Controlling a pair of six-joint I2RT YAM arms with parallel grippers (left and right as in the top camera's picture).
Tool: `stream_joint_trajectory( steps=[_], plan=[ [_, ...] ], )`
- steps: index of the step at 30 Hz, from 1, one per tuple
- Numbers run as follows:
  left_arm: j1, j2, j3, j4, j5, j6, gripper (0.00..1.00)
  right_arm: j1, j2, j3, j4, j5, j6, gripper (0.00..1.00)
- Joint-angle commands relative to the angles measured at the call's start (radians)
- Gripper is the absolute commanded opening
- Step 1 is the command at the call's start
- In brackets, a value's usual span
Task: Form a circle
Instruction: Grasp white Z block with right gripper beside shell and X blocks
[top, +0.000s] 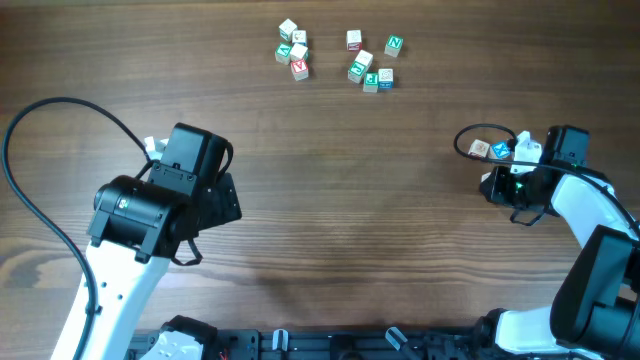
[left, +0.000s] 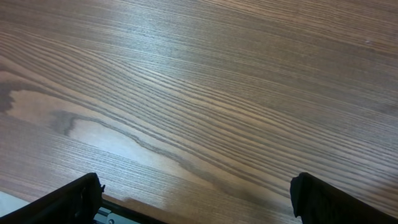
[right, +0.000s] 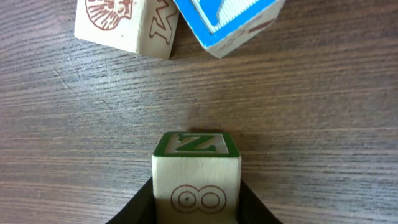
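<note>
My right gripper (right: 196, 202) is shut on a pale wooden cube (right: 196, 171) with a green Z on top and a figure 8 on its near face. Black fingers press both of its sides. Just beyond it lie a pale cube with red marks (right: 124, 22) and a blue-marked cube (right: 230, 18), touching each other. From overhead these two, the pale cube (top: 480, 148) and the blue cube (top: 500, 150), sit at the right of the table, right beside the right gripper (top: 512, 185). My left gripper (left: 196, 196) is open over bare wood, holding nothing.
A loose scatter of several cubes with green and red marks (top: 292, 52) (top: 372, 62) lies at the table's far edge. The left arm (top: 160, 205) stands at the left, its cable looping outward. The wooden table (top: 350, 220) lies between the arms.
</note>
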Motion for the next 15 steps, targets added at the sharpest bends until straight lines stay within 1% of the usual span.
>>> stream_joint_trajectory(
  steps=[1,3,4,7,10,15],
  plan=[
    [0.008,-0.01,-0.003,0.0,-0.013,-0.018,1.0,0.001,0.017,-0.006,-0.003,-0.149,0.028,0.22],
    [0.008,-0.01,-0.003,0.0,-0.013,-0.018,1.0,0.001,0.017,-0.006,-0.002,-0.288,0.027,0.06],
    [0.008,-0.01,-0.003,0.0,-0.013,-0.018,1.0,0.001,0.017,-0.006,-0.011,-0.302,0.031,0.04],
    [0.008,-0.01,-0.003,0.0,-0.013,-0.018,1.0,0.001,0.014,-0.004,-0.037,-0.237,0.079,0.04],
    [0.008,-0.01,-0.003,0.0,-0.013,-0.018,1.0,0.001,-0.018,0.011,-0.059,-0.21,0.079,0.04],
    [0.008,-0.01,-0.003,0.0,-0.013,-0.018,1.0,0.001,-0.203,0.011,-0.056,-0.166,0.089,0.04]
  ],
)
